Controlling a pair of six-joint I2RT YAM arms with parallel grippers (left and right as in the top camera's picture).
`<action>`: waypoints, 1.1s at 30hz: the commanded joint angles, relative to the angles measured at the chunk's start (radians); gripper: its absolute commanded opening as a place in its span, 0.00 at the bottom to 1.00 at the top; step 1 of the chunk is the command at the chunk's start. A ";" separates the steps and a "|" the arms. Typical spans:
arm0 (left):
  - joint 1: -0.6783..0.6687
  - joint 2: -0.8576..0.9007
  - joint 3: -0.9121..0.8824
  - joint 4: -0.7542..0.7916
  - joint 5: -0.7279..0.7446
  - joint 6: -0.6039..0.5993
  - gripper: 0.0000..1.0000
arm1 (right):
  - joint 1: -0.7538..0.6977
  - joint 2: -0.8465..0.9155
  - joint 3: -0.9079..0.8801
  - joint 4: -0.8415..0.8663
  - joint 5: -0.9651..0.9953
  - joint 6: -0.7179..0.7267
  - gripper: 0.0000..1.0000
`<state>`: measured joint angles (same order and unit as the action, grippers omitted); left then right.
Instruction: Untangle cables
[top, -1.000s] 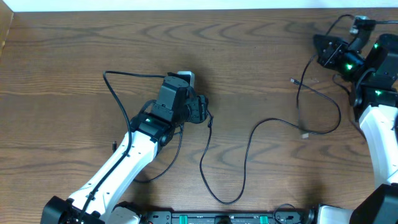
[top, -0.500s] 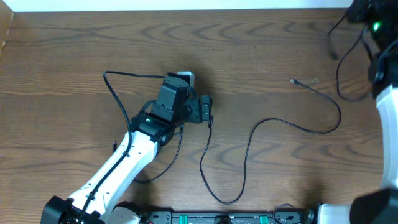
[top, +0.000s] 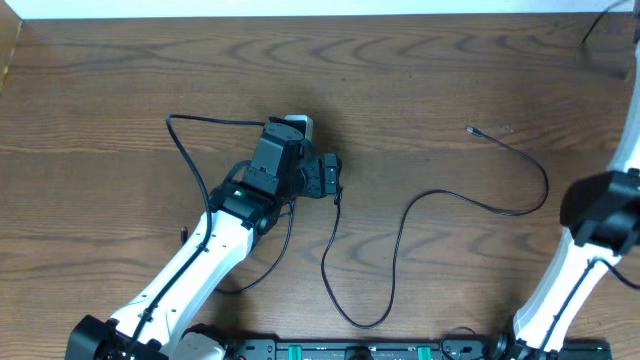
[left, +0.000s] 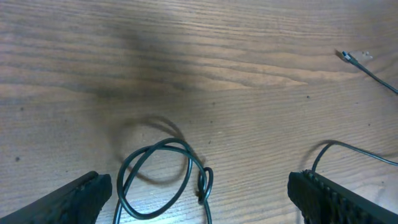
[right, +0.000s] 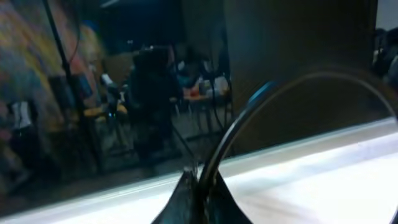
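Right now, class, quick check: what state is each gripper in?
The left gripper: open, empty, above the looped black cable.
The right gripper: shut on a thin black cable.

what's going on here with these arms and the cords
Two robot arms are working on cables on a wooden table. The left gripper hangs open over a small loop of black cable, touching nothing. The right gripper, out of the overhead view, is shut on a second cable arcing away from its fingertips.
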<state>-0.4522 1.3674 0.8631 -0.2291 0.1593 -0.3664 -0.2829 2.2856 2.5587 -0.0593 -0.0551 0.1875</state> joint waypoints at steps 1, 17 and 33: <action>0.003 -0.002 0.024 -0.002 0.009 0.002 0.97 | 0.006 0.077 0.074 -0.005 0.018 0.076 0.01; 0.003 -0.002 0.024 -0.002 0.009 0.002 0.98 | -0.032 0.431 0.030 -0.410 0.195 0.066 0.16; 0.003 -0.002 0.024 -0.002 0.009 0.002 0.98 | -0.030 0.177 0.035 -0.615 0.127 -0.108 0.99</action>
<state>-0.4522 1.3674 0.8631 -0.2291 0.1593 -0.3664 -0.3283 2.6484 2.5713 -0.6865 0.0830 0.1303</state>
